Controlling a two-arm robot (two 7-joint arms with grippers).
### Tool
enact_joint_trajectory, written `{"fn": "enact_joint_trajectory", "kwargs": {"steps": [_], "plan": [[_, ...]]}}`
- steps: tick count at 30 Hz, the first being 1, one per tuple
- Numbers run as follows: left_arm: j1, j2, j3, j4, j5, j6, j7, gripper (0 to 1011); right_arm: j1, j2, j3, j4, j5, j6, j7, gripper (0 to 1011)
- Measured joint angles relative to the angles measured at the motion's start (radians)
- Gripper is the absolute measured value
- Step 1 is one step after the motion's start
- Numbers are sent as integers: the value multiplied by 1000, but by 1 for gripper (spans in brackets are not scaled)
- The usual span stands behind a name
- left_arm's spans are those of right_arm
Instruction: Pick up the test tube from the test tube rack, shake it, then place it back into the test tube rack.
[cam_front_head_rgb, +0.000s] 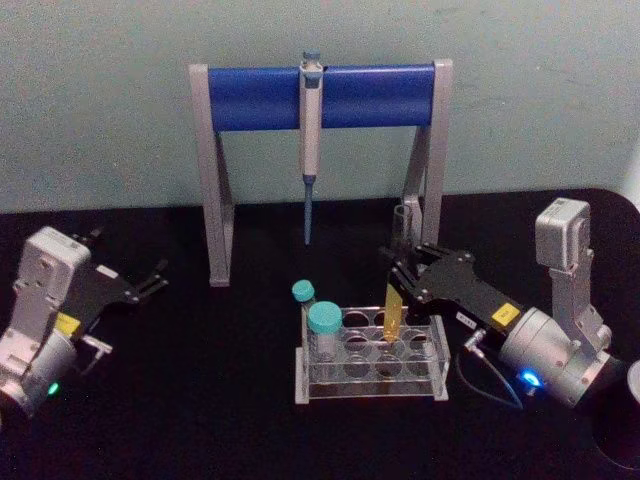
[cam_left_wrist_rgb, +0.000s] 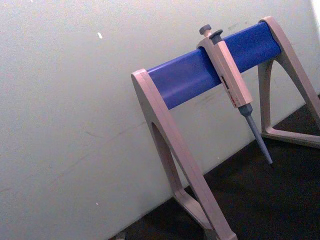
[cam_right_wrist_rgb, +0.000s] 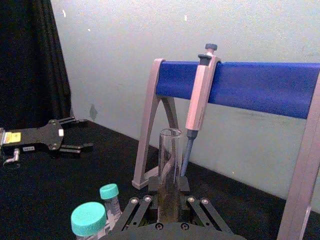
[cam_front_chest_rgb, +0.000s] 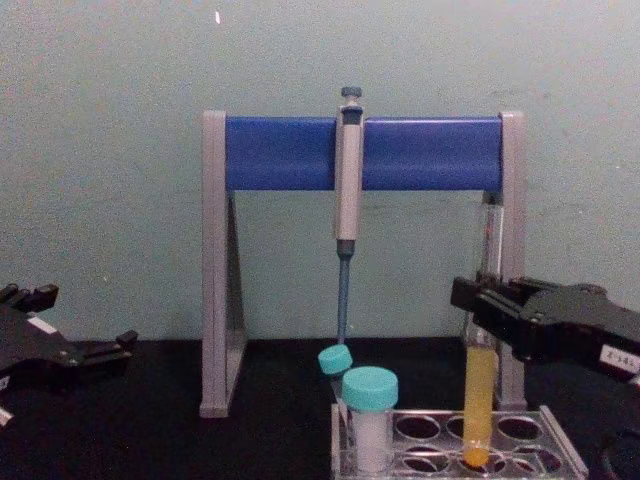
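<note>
At the left edge of the black table, the robot's left gripper (cam_front_head_rgb: 155, 278) rests idle with its black fingers spread apart, well away from the other equipment. Behind the centre stands a tall grey-and-blue pipette stand (cam_front_head_rgb: 260, 96), a grey-blue pipette (cam_front_head_rgb: 311, 130) hanging from its blue crossbar. In front of it sits the low clear plastic test tube rack (cam_front_head_rgb: 370, 385) with rows of round holes, two shorter teal-capped tubes (cam_front_head_rgb: 323, 330) standing in its left end. Over the rack's right portion, the right gripper (cam_front_head_rgb: 398, 268) reaches in from the right, its black fingers closed around the tall thin clear glass test tube (cam_front_chest_rgb: 479, 385). The tube stands upright, uncapped, yellow-orange liquid filling its lower part. In the chest view its bottom end is just above the rack's holes.
</note>
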Motion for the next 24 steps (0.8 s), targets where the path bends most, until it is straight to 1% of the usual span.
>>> {"fn": "enact_joint_trajectory", "kwargs": {"steps": [24], "plan": [[0, 0, 0, 0, 0, 0, 0, 1010, -6, -16, -11, 35, 7, 12, -1, 229]]}}
